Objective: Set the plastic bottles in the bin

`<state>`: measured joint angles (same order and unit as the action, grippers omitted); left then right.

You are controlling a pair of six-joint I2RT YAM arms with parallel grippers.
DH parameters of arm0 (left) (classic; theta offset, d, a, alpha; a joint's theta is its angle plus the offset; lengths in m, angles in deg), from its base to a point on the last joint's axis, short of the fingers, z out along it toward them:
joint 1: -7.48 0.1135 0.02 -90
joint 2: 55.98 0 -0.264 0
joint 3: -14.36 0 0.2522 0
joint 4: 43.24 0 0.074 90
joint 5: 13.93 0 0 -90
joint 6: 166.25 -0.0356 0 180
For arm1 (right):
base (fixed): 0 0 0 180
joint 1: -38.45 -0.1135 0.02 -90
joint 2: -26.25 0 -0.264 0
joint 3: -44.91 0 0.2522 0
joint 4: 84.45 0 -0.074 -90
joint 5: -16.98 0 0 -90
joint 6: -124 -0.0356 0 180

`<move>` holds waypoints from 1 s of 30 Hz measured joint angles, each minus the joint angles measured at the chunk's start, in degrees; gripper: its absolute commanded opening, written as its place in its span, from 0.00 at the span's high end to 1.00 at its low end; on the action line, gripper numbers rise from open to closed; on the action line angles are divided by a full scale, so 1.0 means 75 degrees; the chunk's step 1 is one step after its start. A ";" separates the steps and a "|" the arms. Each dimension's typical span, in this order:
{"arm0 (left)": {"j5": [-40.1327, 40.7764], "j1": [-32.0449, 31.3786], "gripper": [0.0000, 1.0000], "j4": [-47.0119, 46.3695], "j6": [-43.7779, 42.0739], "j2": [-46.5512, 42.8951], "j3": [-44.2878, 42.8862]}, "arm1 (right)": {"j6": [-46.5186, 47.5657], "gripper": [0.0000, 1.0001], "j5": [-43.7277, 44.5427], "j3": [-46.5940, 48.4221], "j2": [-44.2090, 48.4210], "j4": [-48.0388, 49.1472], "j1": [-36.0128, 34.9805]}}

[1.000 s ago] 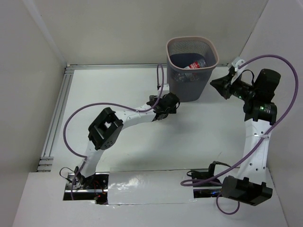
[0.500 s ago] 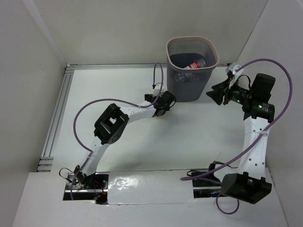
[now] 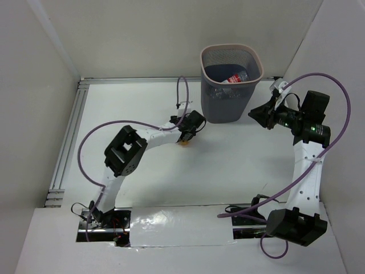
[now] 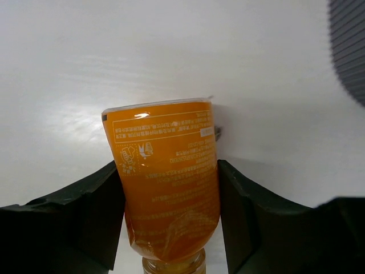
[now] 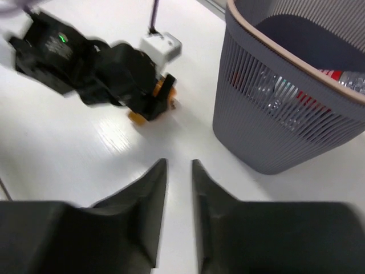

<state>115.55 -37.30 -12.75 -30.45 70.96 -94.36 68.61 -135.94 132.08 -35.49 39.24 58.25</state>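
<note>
Here the orange plastic bottle (image 4: 168,188) is clamped between the two dark fingers (image 4: 85,211) of the left gripper (image 3: 186,137), one pressed to each side of its body. It wears a glossy orange wrap printed with fine white text and a small white cartoon mark. Its flat base points away from the wrist camera and its orange neck sits at the bottom edge of that view. From above only a sliver of orange shows under the gripper, low over the white table (image 3: 239,165); whether the bottle touches the surface cannot be told. It sits near the base of the bin (image 3: 225,105), to its left and on the side nearer the arm bases, apart from the wall. The bin is a tall grey-purple ribbed basket with a rounded-square mouth and a pale pinkish rim, narrowing toward the floor, standing upright at the far edge of the table. Inside it lies a clear bottle with a red label (image 3: 236,78), visible through the mouth and, in the right wrist view, through the slats. The right gripper (image 5: 178,171) hangs to the right of the bin and points toward it, its fingers drawn close with only a narrow strip of table showing between them and nothing gripped. A purple cable (image 3: 114,127) loops over the left arm
</note>
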 measured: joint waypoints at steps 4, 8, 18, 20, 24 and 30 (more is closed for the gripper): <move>-0.0160 0.0064 0.86 0.0341 0.0213 -0.1408 0.1279 | 0.0740 0.99 -0.0216 -0.0099 0.0009 -0.0536 0.0003; -0.0376 0.0152 0.88 0.0490 0.0131 -0.3112 0.1784 | 0.1352 1.00 -0.0274 -0.0592 0.0131 -0.0854 0.0003; -0.3165 0.0746 0.90 -0.1317 -0.0921 -0.3914 -0.0778 | 0.2570 1.00 0.0201 -0.1597 0.0469 -0.1320 -0.0306; -0.3780 0.0924 0.89 -0.1515 -0.0947 -0.3185 -0.1871 | 0.2731 1.00 0.0376 -0.1728 0.0495 -0.1381 -0.0434; -0.4648 0.1046 0.85 -0.1909 -0.0866 -0.1693 -0.3698 | 0.2894 1.00 0.0659 -0.2119 0.0729 -0.1480 -0.0545; -0.4954 0.1029 0.61 -0.2623 -0.0557 -0.0216 -0.4584 | 0.2879 0.92 0.0871 -0.2556 0.1241 -0.1550 -0.0670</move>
<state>78.40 -29.58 -32.42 -34.62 69.34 -128.74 90.21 -129.40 112.91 -26.18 27.61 53.22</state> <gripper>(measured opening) 0.691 0.057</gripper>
